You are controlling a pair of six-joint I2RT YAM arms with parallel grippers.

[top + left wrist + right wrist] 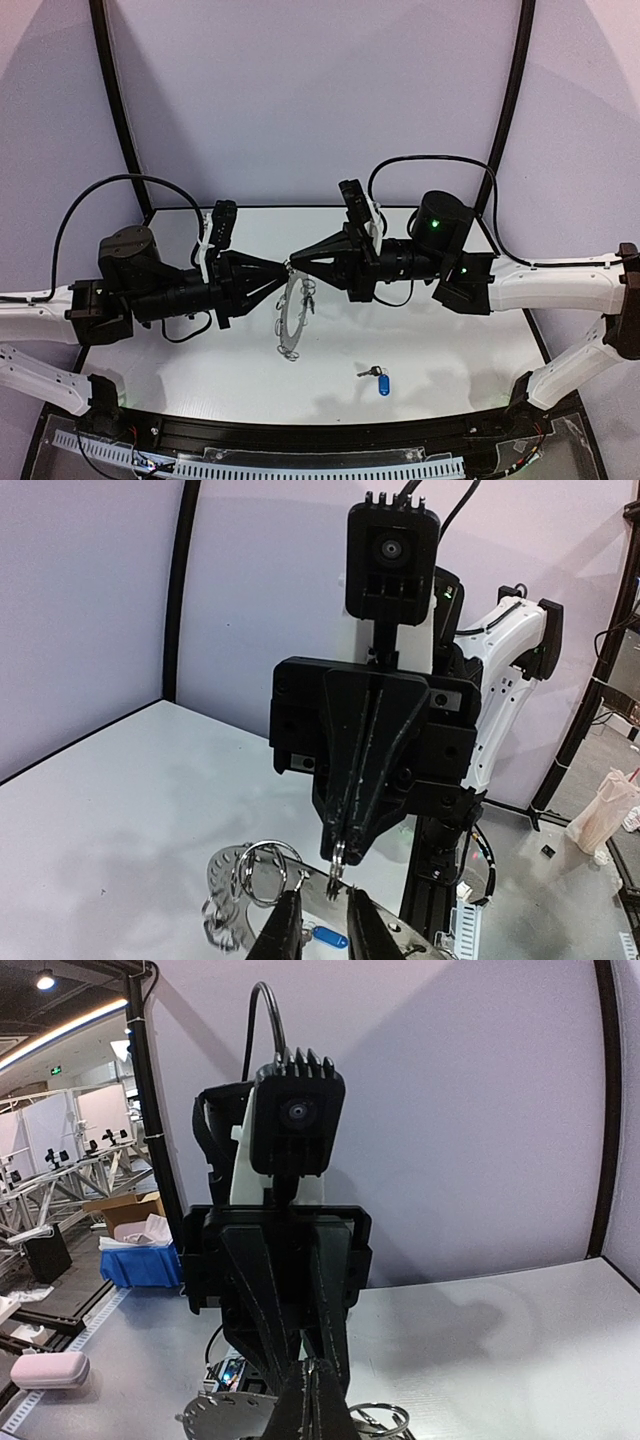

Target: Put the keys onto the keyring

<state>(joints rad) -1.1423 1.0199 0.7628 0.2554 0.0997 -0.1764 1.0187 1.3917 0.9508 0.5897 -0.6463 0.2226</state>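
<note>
Left gripper (pixel 325 920) open a little, maybe holding nothing. Right gripper (pixel 340 852) shut tight on keyring (pixel 222 868). Could slip and drop from a hard tug.

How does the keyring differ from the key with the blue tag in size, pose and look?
Size: the keyring is far larger than the key with the blue tag.
Pose: the keyring hangs upright above the table, pinched at its top by the right gripper; the key with the blue tag lies flat on the table.
Look: the keyring is all silvery-grey; the key carries a blue oval tag.
Both have bare metal.
</note>
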